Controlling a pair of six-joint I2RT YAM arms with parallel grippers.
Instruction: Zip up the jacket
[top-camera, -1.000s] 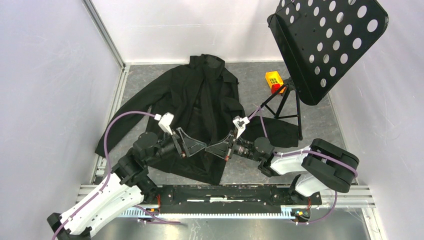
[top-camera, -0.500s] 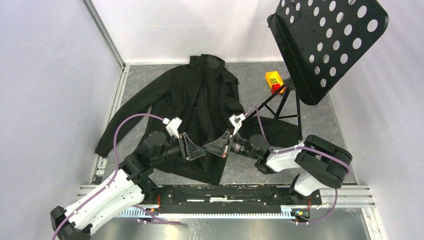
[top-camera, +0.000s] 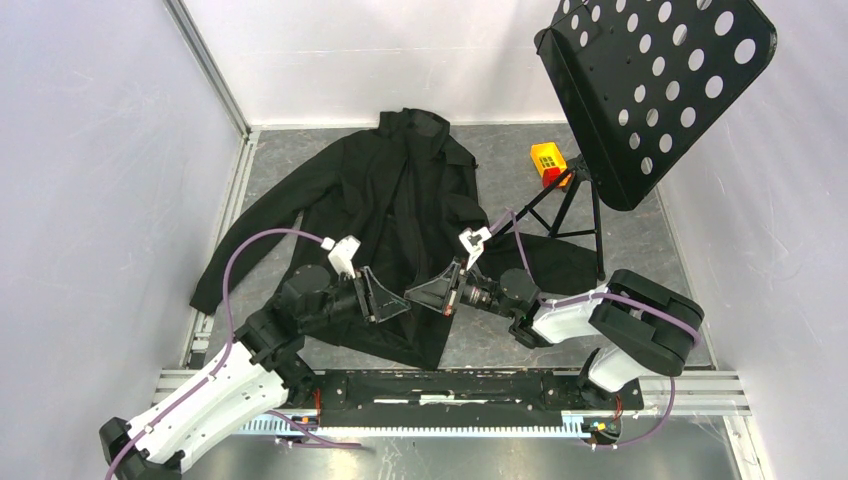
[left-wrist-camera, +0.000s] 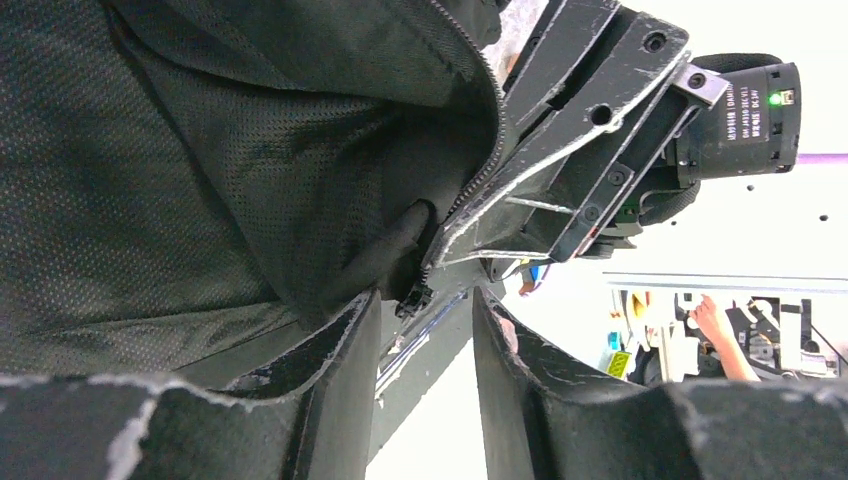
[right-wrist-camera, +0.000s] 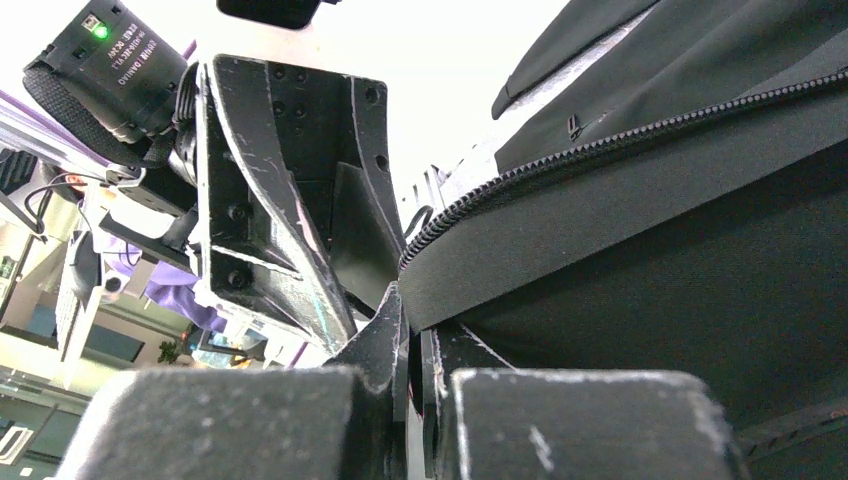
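The left claw (top-camera: 392, 303) and right claw (top-camera: 418, 296) hide part of the jacket (top-camera: 400, 190) front; the music stand (top-camera: 650, 90) top is cropped.

Our left gripper (left-wrist-camera: 425, 305) reaches inward, fingers parted. Our right gripper (right-wrist-camera: 412, 320) faces it, almost tip to tip, fingers pinched on the jacket (right-wrist-camera: 650, 230) edge just ahead.

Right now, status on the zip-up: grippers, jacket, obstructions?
Right gripper shut on jacket edge beside zipper teeth. Left gripper open, zipper end between its fingers. Jacket front unzipped. Music stand to the right, apart from both grippers.
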